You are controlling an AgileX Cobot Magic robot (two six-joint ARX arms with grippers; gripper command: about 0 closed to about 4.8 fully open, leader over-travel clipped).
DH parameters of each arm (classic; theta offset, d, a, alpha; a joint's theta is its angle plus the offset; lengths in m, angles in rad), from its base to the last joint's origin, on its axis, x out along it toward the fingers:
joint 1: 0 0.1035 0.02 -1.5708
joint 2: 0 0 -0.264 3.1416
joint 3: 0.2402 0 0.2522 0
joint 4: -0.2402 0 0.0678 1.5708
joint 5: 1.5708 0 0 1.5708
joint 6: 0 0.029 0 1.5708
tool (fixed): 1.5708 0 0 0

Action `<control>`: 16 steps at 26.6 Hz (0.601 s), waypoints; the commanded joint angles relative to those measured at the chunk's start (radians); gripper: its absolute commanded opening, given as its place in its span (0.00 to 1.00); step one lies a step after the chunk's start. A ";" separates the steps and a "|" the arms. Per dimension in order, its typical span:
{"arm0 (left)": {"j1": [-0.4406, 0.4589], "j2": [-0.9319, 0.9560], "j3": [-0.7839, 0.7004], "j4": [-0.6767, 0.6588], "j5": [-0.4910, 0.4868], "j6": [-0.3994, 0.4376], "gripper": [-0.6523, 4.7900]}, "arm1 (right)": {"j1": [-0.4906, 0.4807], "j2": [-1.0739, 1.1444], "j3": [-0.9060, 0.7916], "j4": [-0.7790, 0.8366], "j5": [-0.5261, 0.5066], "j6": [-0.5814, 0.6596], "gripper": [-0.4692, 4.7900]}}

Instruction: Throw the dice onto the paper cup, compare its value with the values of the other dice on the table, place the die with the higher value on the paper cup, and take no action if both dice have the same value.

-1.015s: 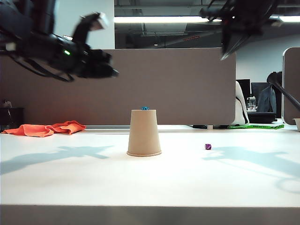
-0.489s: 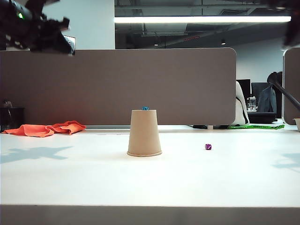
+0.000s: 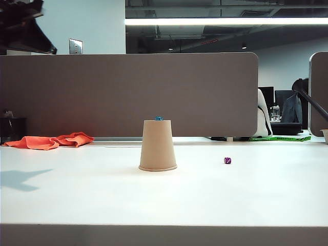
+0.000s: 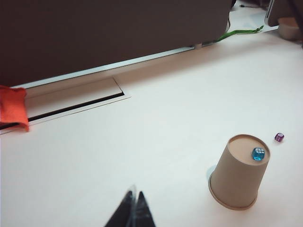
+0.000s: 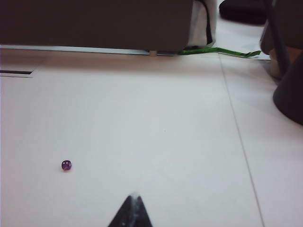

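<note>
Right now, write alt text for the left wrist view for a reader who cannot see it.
A tan paper cup stands upside down on a white table with a tiny blue die resting on its flat top. A tiny purple die lies on the table just beyond it. The shut, empty left gripper hangs well clear of the cup.

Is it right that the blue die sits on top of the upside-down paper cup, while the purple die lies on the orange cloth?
Not quite. The blue die does sit on the upside-down paper cup, but the purple die lies on the bare white table, right of the cup and far from the orange cloth. The exterior view shows this.
</note>
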 commanded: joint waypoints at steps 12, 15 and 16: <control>0.000 -0.337 -0.080 -0.191 -0.110 -0.006 0.11 | -0.041 -0.410 -0.177 -0.062 -0.034 0.076 0.09; 0.000 -0.420 -0.086 -0.237 -0.137 -0.012 0.11 | -0.041 -0.512 -0.225 -0.061 0.030 0.045 0.09; 0.000 -0.436 -0.088 -0.252 -0.150 -0.021 0.11 | -0.041 -0.528 -0.238 -0.060 0.029 0.046 0.09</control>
